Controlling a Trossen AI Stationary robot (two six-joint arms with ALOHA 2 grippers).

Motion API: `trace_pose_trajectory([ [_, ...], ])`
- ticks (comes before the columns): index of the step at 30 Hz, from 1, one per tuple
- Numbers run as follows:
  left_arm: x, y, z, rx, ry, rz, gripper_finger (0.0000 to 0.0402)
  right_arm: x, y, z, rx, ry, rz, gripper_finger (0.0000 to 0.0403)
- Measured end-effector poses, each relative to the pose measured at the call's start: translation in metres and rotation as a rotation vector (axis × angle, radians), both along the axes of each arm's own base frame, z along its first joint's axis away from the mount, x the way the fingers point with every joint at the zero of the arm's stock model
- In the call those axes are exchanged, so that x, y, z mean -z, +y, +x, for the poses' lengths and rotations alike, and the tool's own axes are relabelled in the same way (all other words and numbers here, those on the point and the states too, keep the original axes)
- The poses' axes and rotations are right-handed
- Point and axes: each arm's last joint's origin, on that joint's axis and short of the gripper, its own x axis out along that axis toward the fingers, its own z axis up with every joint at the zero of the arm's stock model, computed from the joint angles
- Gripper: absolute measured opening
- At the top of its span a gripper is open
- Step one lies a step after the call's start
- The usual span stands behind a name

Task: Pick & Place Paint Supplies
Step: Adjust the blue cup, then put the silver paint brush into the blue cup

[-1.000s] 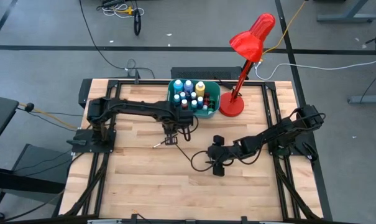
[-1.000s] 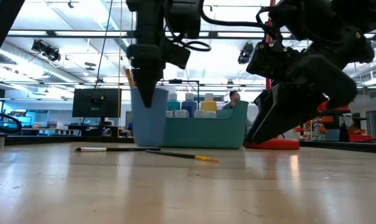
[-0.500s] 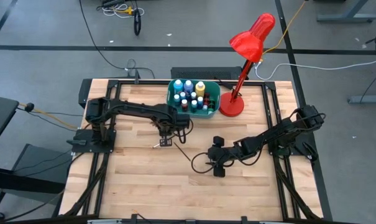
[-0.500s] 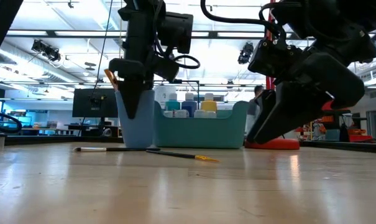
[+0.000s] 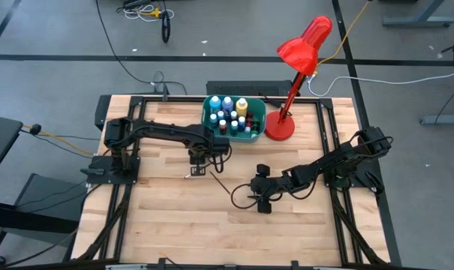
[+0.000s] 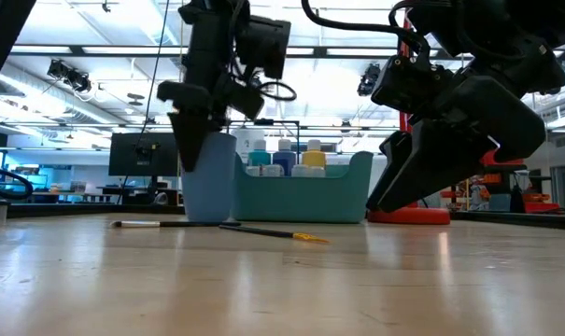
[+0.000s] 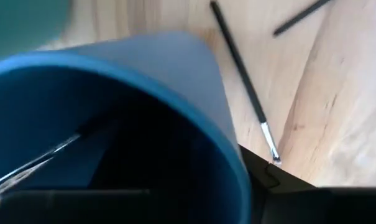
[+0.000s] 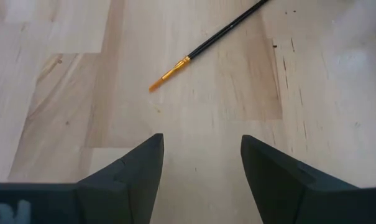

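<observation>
We see bottles (image 5: 228, 114) in tub (image 5: 256, 120) | cup (image 6: 207, 177) beside tub | two brushes (image 6: 263, 231) before cup | lamp (image 5: 280, 127) right of tub

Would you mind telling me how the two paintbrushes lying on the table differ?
The white-tipped brush has a silver ferrule; the orange-tipped brush has a gold one. The white-tipped brush lies by the blue cup; the orange-tipped brush lies before the right end effector. Both have thin black handles and lie flat.
</observation>
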Motion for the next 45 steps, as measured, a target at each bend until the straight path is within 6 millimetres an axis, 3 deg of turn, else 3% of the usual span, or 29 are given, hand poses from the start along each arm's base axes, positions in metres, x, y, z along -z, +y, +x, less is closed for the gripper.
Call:
trace_pose_trajectory([
  [8,-0.032,-0.001,0.007,0.005,-0.02,0.055,0.0107,0.0,0.0,0.0,0.0,0.001,0.0,0.0219],
  [14,-0.065,-0.015,0.007,-0.006,-0.082,0.064,0.0104,0.0,0.0,0.0,0.0,0.001,0.0,0.0219],
  [20,-0.1,-0.047,-0.005,0.019,-0.259,0.096,0.0104,0.0,0.0,0.0,0.002,0.004,0.004,0.0219],
  [27,-0.128,-0.1,-0.049,0.015,-0.495,0.296,0.0099,0.0,0.0,0.0,0.006,0.002,0.009,0.0219],
  [30,-0.123,-0.117,-0.075,-0.031,-0.638,0.335,0.0099,0.0,0.0,0.0,0.006,-0.007,0.012,0.0219],
  [34,-0.098,-0.131,-0.105,-0.118,-0.847,0.317,0.0098,-0.002,0.001,0.002,0.007,-0.026,0.018,0.0219],
  [39,-0.046,-0.14,-0.125,-0.198,-1.035,0.216,0.0098,-0.005,0.002,0.005,0.001,-0.071,0.027,0.0219],
  [45,0.02,-0.136,-0.141,-0.279,-1.124,0.149,0.0098,-0.007,0.002,0.007,0.001,-0.1,0.037,0.0219],
])
